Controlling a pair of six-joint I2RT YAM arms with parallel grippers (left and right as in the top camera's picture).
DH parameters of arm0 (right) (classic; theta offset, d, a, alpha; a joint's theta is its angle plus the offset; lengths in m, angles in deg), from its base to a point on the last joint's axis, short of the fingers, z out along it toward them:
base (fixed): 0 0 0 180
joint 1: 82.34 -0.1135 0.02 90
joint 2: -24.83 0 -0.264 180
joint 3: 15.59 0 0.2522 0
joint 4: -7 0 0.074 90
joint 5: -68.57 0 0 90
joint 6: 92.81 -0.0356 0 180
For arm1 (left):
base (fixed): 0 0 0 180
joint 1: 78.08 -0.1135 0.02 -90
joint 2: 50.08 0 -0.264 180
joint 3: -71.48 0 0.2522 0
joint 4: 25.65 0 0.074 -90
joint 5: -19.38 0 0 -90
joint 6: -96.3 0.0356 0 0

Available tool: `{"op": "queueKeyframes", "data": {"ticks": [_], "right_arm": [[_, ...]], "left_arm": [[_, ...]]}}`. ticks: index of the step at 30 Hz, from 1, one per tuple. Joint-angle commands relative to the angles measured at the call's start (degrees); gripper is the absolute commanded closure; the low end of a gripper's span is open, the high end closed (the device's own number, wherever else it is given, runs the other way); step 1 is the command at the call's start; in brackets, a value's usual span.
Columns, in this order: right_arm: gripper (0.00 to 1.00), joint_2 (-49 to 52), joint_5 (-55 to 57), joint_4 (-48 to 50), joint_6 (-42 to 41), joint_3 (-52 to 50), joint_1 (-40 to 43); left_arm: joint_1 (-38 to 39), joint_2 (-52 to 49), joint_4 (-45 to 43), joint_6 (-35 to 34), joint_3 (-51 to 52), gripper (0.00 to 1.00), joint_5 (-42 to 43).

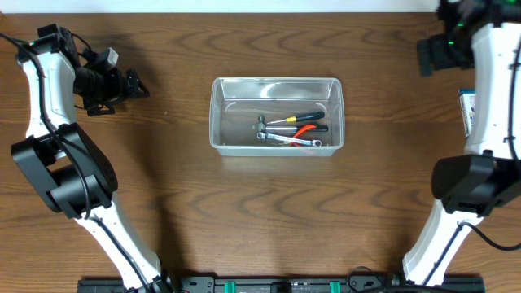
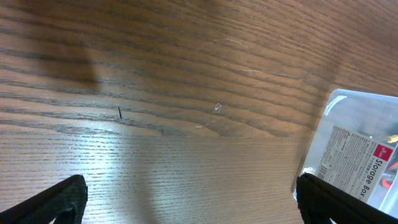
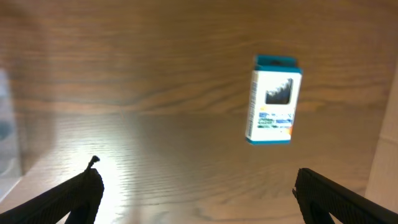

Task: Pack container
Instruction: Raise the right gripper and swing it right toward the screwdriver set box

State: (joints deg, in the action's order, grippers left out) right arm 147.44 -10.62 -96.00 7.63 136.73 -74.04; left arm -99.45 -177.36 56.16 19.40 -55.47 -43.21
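The container sat near the middle of the desk, long sides running left to right, well apart from both arms. It was a clear, thin-walled plastic tub, so I judged it light in itself and somewhat flexible along the long walls. The rounded corners and the rim looked like its stiffest parts. The orange-handled pliers and a wrench lay loose on its floor toward the right end. I expected that metal to weight that end and to slide if the tub tipped. Smooth plastic would be slippery, so I would have pinched over the rim on a short wall close to a corner, one finger inside and one outside, and kept it level. The left tool had its fingers spread wide with nothing between them, and the tub's near end, with a printed label, showed at the right edge of its view. The right tool was likewise wide apart and empty, over bare wood near a small blue-and-white box, which I judged the next thing to pack.
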Motion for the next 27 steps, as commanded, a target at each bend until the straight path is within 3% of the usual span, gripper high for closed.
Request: {"op": "queueKeyframes", "data": {"ticks": [1,4,12,14,20,27], "right_arm": [[0.01,-0.3,-2.7,1.9,2.9,0.8,4.1],[0.01,-0.3,-7.3,2.8,11.6,0.7,8.6],[0.01,0.1,-11.0,5.4,13.1,0.4,20.0],[0.01,0.8,-14.7,6.1,16.7,0.0,22.5],[0.01,4.0,-15.3,6.8,21.4,0.0,24.6],[0.01,10.0,-12.5,10.4,17.6,0.0,23.9]], "left_arm": [[-0.1,1.7,0.1,0.0,-1.2,0.02,-0.3],[-0.1,1.7,0.1,0.1,-1.2,0.02,-0.3],[-0.1,1.7,0.1,0.1,-1.2,0.02,-0.3],[-0.1,1.7,0.1,0.1,-1.2,0.02,-0.3],[-0.1,1.7,0.1,0.1,-1.2,0.02,-0.3],[-0.1,1.7,0.2,0.1,-1.2,0.02,-0.3]]}}
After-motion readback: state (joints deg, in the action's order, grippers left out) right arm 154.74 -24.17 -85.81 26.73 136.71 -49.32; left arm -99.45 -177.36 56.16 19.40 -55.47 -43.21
